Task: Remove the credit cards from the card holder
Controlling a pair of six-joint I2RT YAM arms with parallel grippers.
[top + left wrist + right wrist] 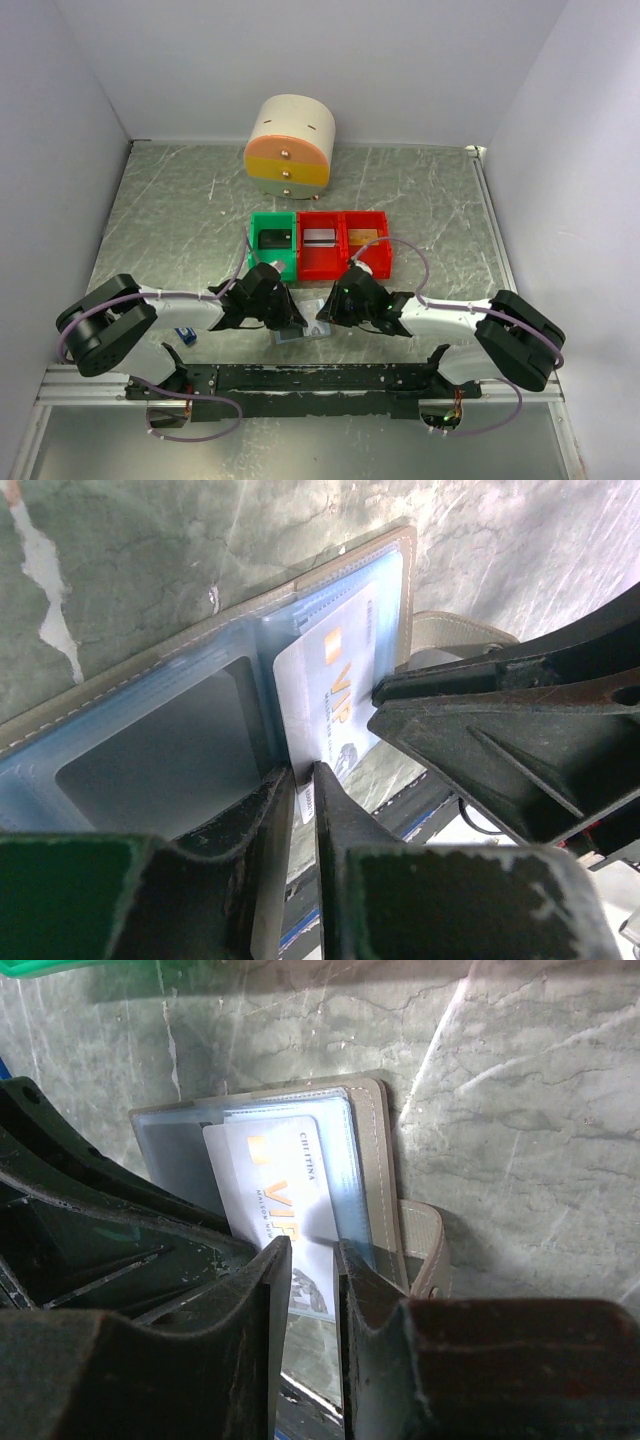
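As both your grippers met near the front edge of the table [180, 200], the card holder [160, 750] lay open and flat on it, a pale VIP card [335, 680] partly out of its clear pocket. Your right gripper [312, 1260] had narrow jaws that seemed to pinch that card's free end. Your left gripper [305, 780] also had narrow jaws, with the card's corner in the gap, but I could not tell whether they clamped it. Beyond sat a green bin [272, 218], red bins [322, 264] and a round drawer unit [290, 145].

Beyond the black metal mounting rail [320, 378], the left arm [185, 305] and right arm [445, 318] pair bulky black joint housings with white links. Pale lilac cables [420, 264] loop along them and past the rail's ends; the left gripper [303, 780] and right gripper [310, 1255] have scuffed matte-black wedge fingers.
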